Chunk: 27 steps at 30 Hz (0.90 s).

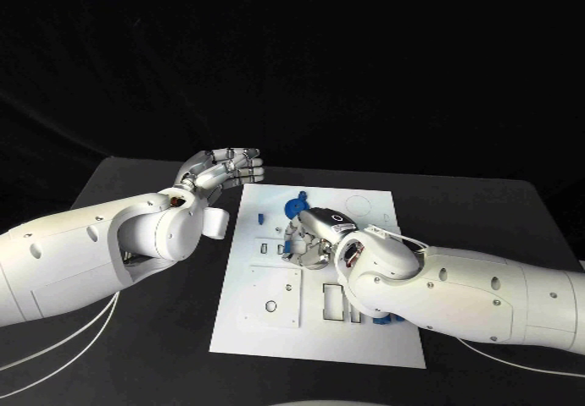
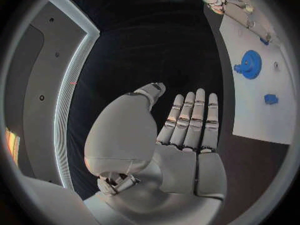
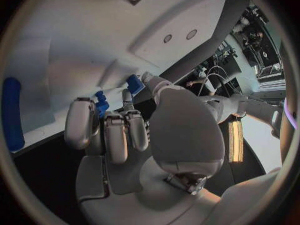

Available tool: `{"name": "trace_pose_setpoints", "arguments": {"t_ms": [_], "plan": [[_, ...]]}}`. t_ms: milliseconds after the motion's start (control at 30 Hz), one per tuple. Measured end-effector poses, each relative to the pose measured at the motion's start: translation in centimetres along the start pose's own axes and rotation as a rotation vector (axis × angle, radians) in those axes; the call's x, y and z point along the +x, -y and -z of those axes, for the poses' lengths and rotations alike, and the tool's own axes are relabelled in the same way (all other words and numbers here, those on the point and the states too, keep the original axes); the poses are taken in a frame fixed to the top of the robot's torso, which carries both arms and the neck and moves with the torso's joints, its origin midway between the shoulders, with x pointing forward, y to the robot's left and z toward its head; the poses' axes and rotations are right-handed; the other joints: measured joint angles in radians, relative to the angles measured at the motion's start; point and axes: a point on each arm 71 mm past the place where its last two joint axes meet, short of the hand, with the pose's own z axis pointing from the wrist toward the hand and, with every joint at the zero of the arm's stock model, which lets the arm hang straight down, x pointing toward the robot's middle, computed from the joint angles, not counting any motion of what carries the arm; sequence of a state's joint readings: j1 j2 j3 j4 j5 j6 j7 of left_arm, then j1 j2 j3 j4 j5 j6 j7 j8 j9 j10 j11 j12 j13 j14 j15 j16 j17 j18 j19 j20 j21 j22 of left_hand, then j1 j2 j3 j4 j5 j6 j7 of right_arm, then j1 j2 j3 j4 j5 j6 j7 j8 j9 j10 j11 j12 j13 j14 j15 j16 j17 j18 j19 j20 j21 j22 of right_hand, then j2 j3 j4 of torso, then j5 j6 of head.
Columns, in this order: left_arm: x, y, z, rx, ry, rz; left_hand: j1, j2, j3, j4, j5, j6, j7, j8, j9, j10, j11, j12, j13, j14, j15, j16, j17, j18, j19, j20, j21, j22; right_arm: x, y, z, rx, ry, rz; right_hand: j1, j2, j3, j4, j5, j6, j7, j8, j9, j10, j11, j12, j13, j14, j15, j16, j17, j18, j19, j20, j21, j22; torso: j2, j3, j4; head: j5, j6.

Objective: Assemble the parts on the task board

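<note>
Currently:
Right hand (image 1: 319, 241): fingers curled down above the task board (image 1: 366, 342), pinching a small blue part (image 3: 100, 103), likely to seat it.
Left hand (image 1: 222, 172): spread, holding nothing, parked off the board's far-left corner.
Blue gear (image 1: 294, 206): far of the right hand.
Obstruction: right forearm covers the board's near-right area.

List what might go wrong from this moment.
The right hand is curled down over small blue parts on the white board; its fingers hide them from the head camera, so a slip could go unseen. The left hand hovers open beside the board, not holding it, so the board may slide.
</note>
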<state>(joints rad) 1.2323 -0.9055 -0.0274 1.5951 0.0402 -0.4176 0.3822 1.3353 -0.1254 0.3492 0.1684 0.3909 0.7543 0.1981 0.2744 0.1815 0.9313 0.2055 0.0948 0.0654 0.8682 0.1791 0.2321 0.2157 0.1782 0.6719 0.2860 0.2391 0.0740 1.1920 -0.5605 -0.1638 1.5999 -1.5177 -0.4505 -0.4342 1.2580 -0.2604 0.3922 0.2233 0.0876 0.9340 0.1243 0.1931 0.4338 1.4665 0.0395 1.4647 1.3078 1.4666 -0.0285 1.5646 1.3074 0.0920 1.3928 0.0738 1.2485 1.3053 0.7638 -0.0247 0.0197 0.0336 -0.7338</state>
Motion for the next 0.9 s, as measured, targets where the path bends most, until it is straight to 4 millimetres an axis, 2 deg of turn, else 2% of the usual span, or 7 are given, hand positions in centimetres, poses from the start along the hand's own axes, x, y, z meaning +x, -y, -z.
{"name": "trace_pose_setpoints", "arguments": {"t_ms": [100,267,433,567,700,767,900], "plan": [[0.0,0.0,0.0,0.0,0.0,0.0,0.0,0.0,0.0,0.0,0.0,0.0,0.0,0.0,0.0,0.0,0.0,0.0,0.0,0.0,0.0,0.0,0.001,0.0,0.0,0.0,0.0,0.0,-0.1,0.0,0.0,-0.004,0.006,-0.001,0.0,0.0,-0.073,0.035,-0.02,-0.025,0.006,-0.004,-0.01,-0.003,0.004,-0.006,0.0,0.0,0.0,0.0,0.0,0.0,0.0,0.007,-0.007,-0.002,0.0,0.0,0.0,0.0,0.0],[0.0,0.0,0.0,-0.001,0.0,0.0,0.0,0.0,0.0,0.0,0.0,0.0,0.0,0.0,0.0,0.0,0.0,0.0,0.0,0.0,0.0,0.0,0.001,0.0,0.0,0.0,0.0,0.0,-0.3,0.0,0.3,-0.016,0.028,-0.009,0.026,0.035,-0.272,0.07,-0.022,-0.054,0.014,-0.004,-0.03,-0.001,0.013,-0.012,0.0,0.0,0.007,0.0,0.0,0.0,0.0,0.014,-0.015,-0.002,0.0,0.0004,0.0,0.0,0.001],[-0.3,-0.1,-0.1,-0.006,0.002,-0.011,-0.021,-0.003,0.0,0.0,0.0,0.0,0.0,0.0,0.003,0.017,-0.001,0.002,0.003,0.01,-0.007,0.003,0.009,0.0,0.007,-0.005,0.004,0.002,-0.8,0.2,1.1,-0.033,0.067,-0.027,0.039,0.049,-0.309,0.07,-0.014,-0.062,0.018,-0.004,-0.038,0.0,0.014,-0.014,0.0,0.0,0.014,0.0,0.0,0.0,0.0,0.014,-0.015,-0.001,-0.002,0.0011,-0.0002,-0.001,0.003],[-0.5,-0.2,-0.2,-0.017,-0.01,-0.036,-0.057,-0.012,0.011,0.011,-0.005,0.026,0.0,0.018,0.014,0.147,-0.042,0.055,0.027,0.112,-0.047,0.073,0.05,0.0,0.09,-0.034,0.058,0.023,-2.3,1.3,1.9,-0.044,0.114,-0.052,0.074,0.075,-0.294,0.068,0.04,-0.051,0.008,0.012,-0.039,0.0,0.014,-0.019,0.0,0.0,0.014,0.0,0.0,0.0,-0.006,0.02,-0.043,-0.013,-0.005,0.0024,-0.0014,0.0,0.003],[-0.5,-0.5,-0.2,-0.051,-0.053,-0.067,-0.078,-0.019,0.013,0.03,-0.046,0.075,-0.014,0.055,0.035,0.231,-0.08,0.091,0.049,0.214,-0.091,0.171,0.112,0.0,0.185,-0.077,0.118,0.045,-5.1,3.5,2.4,-0.019,0.146,-0.123,0.086,0.082,-0.28,0.067,0.083,-0.026,0.005,0.031,-0.036,-0.004,0.01,-0.029,0.0,0.0,0.014,0.0,0.0,0.0,-0.024,0.016,-0.081,-0.038,-0.012,0.0047,-0.0043,0.004,0.0],[-0.4,-0.7,-0.3,-0.08,-0.094,-0.094,-0.078,-0.02,0.008,0.039,-0.078,0.121,-0.049,0.079,0.056,0.341,-0.124,0.159,0.086,0.314,-0.135,0.267,0.172,0.0,0.275,-0.116,0.173,0.068,-6.8,5.0,2.6,0.008,0.157,-0.182,0.094,0.09,-0.267,0.065,0.105,-0.024,0.002,0.039,-0.033,-0.014,0.007,-0.039,0.0,0.0,0.014,-0.004,0.0,0.0,-0.036,0.014,-0.102,-0.051,-0.018,0.0062,-0.0058,0.005,-0.001],[0.0,-1.0,-0.3,-0.156,-0.192,-0.169,-0.081,-0.023,-0.024,0.062,-0.106,0.178,-0.096,0.106,0.1,0.447,-0.176,0.291,0.189,0.435,-0.195,0.442,0.276,0.0,0.413,-0.179,0.268,0.116,-8.6,7.4,3.4,0.054,0.168,-0.291,0.094,0.09,-0.264,0.065,0.124,-0.023,0.001,0.039,-0.031,-0.014,0.007,-0.042,0.0,0.0,0.014,-0.004,0.0,0.0,-0.036,0.014,-0.109,-0.055,-0.03,0.0113,-0.0093,0.01,-0.007]]}}
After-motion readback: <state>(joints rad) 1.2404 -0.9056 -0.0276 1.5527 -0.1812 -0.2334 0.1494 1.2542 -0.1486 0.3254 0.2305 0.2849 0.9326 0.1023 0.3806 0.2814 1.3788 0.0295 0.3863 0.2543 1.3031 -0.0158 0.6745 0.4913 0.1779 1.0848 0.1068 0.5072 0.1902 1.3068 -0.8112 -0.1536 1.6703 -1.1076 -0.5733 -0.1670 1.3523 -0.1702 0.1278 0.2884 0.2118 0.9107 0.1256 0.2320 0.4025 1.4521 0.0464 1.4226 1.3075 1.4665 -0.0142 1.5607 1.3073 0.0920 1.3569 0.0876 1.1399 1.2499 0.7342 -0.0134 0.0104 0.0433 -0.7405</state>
